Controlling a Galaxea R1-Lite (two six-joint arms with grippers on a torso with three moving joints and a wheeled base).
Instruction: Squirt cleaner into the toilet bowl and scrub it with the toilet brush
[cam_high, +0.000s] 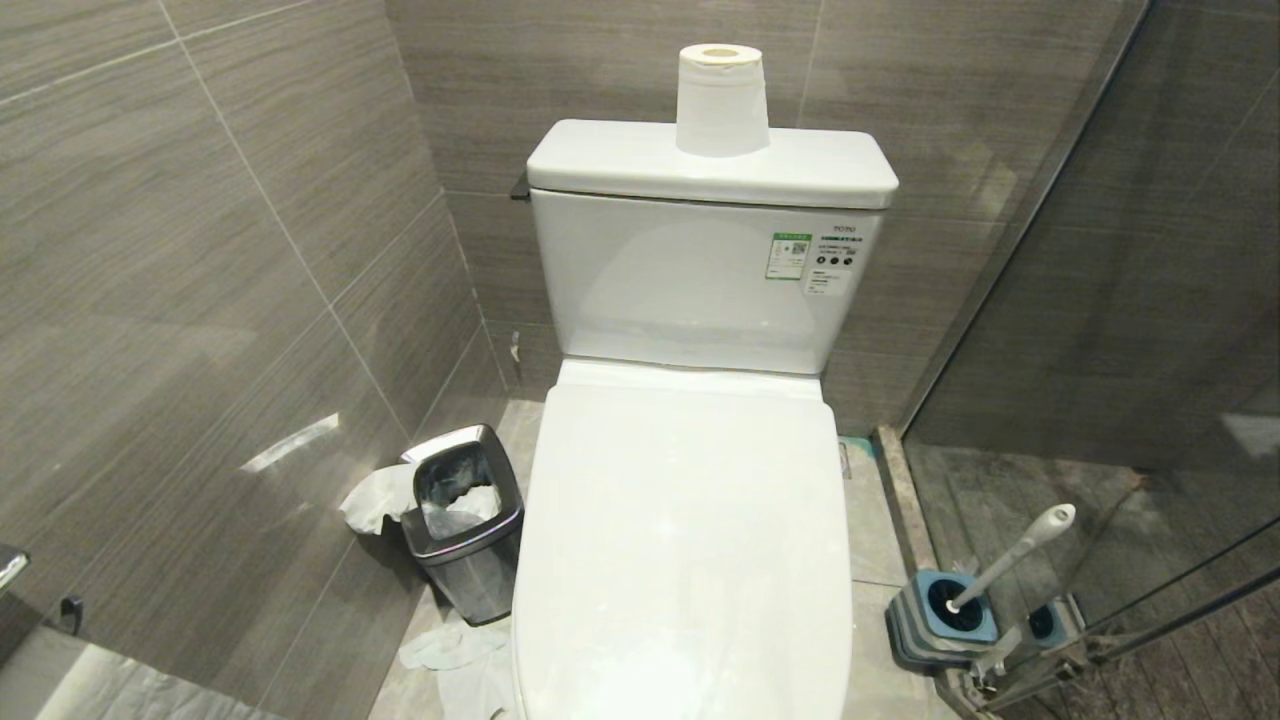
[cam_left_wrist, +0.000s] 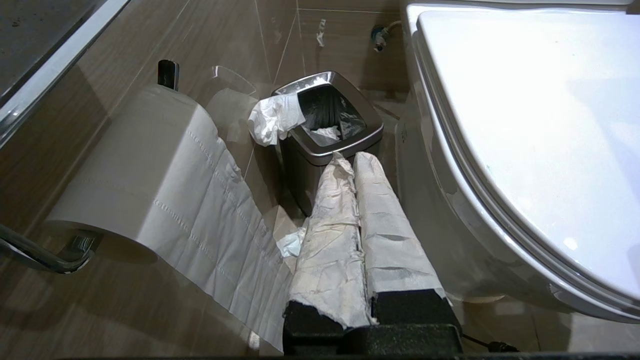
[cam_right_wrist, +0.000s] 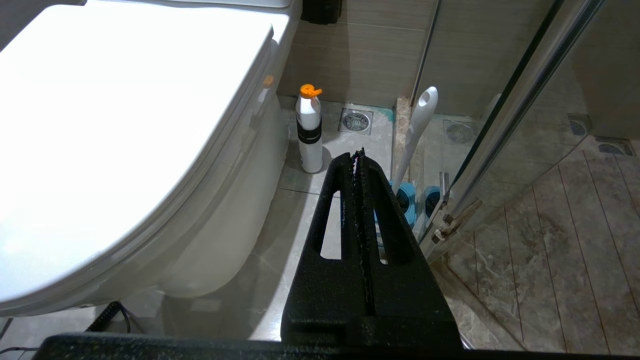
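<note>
Head view first: neither of my arms shows in it, so both hang low at my sides, out of frame. Nearest below me is the large white glossy ceramic toilet bowl (cam_high: 690, 560), its white lid down flat over the basin, so nothing of the inside is visible. On my left, just beside the bowl, stands the small square steel bin (cam_high: 466, 520) with crumpled white tissue draped over its rim and more paper on the floor by it. On my right, against the glass shower screen (cam_high: 1100, 300), the square blue-grey holder (cam_high: 940, 615) sits on the floor with the long slim white plastic toilet brush (cam_high: 1015, 555) leaning in it, handle tilted up and away from the bowl, bristle head hidden inside. Further back, the white cistern carries an upright roll of white toilet paper (cam_high: 720, 100) on its lid.

Left wrist view now: my left gripper (cam_left_wrist: 352, 160) points level toward the bin, its paper-wrapped fingers (cam_left_wrist: 330, 235) pressed together, clenched on nothing, with a wall-mounted paper roll (cam_left_wrist: 150, 170) trailing a sheet beside it.

Right wrist view: my right gripper (cam_right_wrist: 359, 156) is clenched too, empty, black fingers meeting, aimed past the bowl's side. Beyond its tip stands a white bottle with an orange cap (cam_right_wrist: 309, 130) near a floor drain (cam_right_wrist: 356, 121).
</note>
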